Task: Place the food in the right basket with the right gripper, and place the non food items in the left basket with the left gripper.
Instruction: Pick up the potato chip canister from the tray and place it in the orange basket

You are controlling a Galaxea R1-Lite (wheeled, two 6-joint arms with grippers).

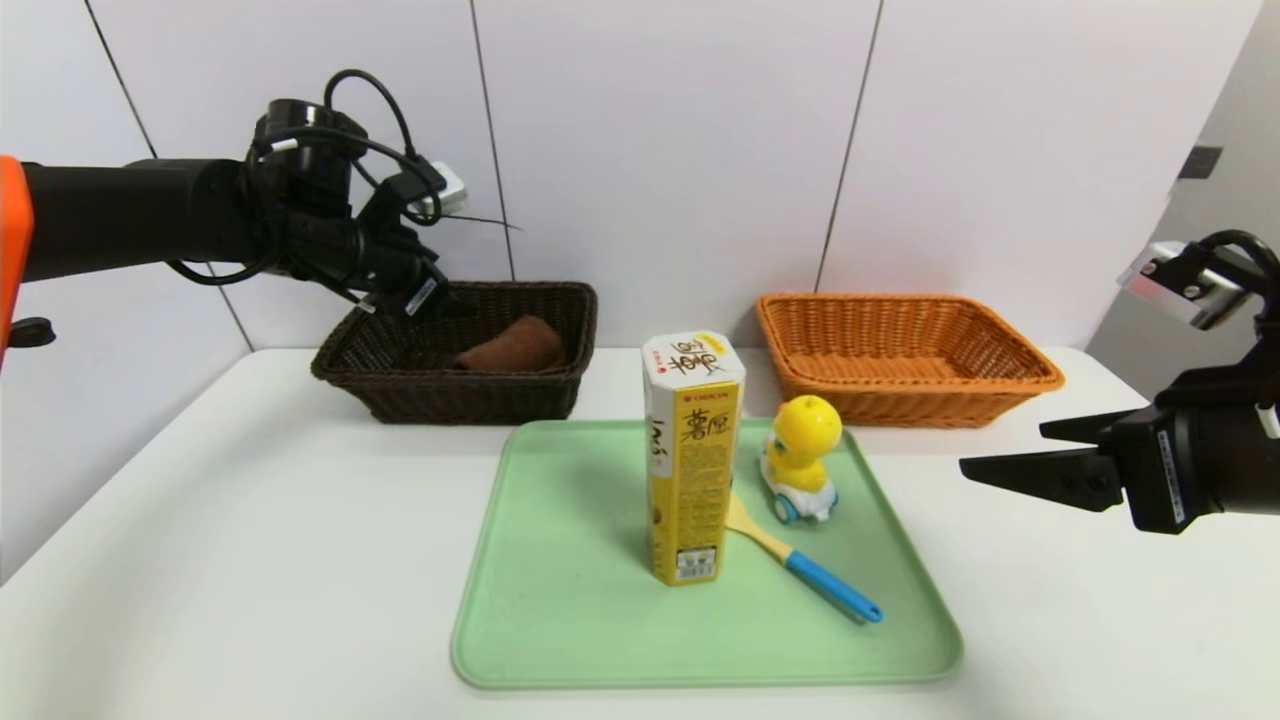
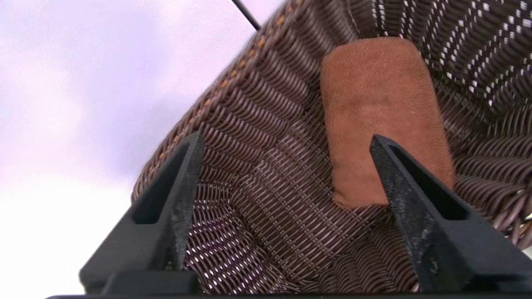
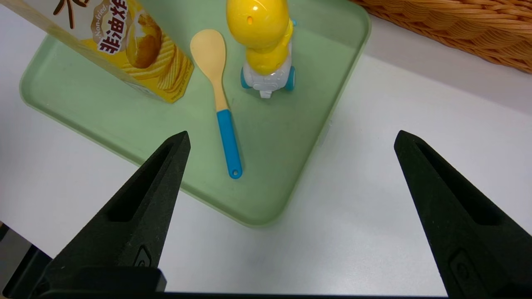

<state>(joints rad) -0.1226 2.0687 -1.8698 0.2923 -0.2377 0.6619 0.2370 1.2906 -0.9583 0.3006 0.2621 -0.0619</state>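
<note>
The green tray (image 1: 560, 640) sits in the middle of the table, and everything else can be placed from it. Behind the tray and to its left is the brown basket (image 1: 420, 395), with the rolled brown towel (image 1: 510, 347) lying inside it. The left gripper (image 2: 286, 139) hangs over that basket, fingers spread wide and holding nothing; the towel lies loose below, apart from them. Behind the tray and to its right is the orange basket (image 1: 1000, 375), which looks empty. On the tray stand the tall snack box (image 1: 692, 460) and the duck toy (image 1: 800, 458), and the spatula (image 1: 800, 565) lies flat between them, its blue handle pointing toward the tray's front right corner. The right gripper (image 1: 1005, 452) waits just off the tray's right side, wide open and empty. It is the nearer one to the snack box, which stands upright to its left.
</note>
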